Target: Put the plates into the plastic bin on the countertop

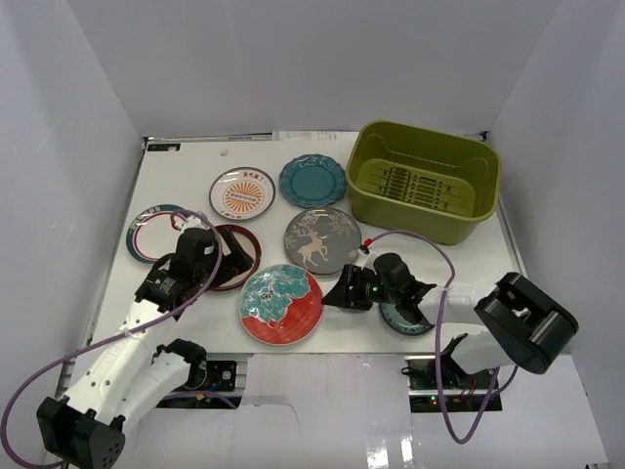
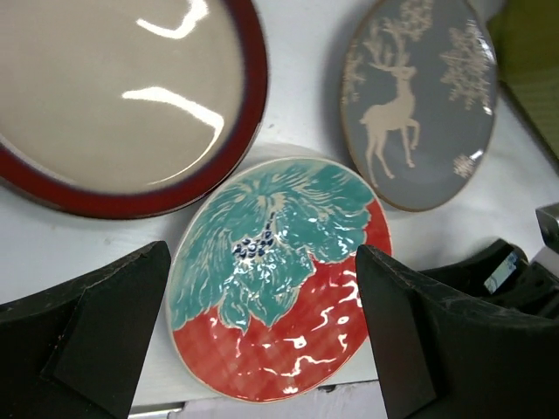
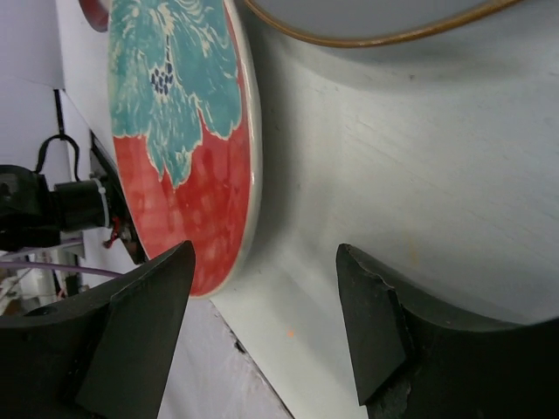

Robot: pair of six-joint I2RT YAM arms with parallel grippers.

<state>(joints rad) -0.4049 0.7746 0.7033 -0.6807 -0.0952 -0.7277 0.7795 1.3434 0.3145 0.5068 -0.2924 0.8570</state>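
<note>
Several plates lie on the white countertop (image 1: 195,166): orange sunburst (image 1: 241,192), scalloped teal (image 1: 312,181), grey with deer (image 1: 322,239), green-rimmed white (image 1: 154,233), red-teal floral (image 1: 281,304). The olive plastic bin (image 1: 425,181) stands empty at the back right. My left gripper (image 1: 237,262) hangs open over the dark-rimmed cream plate (image 2: 113,87), with the floral plate (image 2: 279,279) showing between its fingers. My right gripper (image 1: 335,295) is open and low, just right of the floral plate (image 3: 175,113), holding nothing. A small teal patterned plate (image 1: 405,320) lies partly under the right arm.
The floral plate sits close to the countertop's near edge (image 3: 262,349). The deer plate (image 2: 419,96) lies just beyond both grippers. White walls enclose the left, back and right sides. A purple cable (image 1: 430,244) loops over the right arm in front of the bin.
</note>
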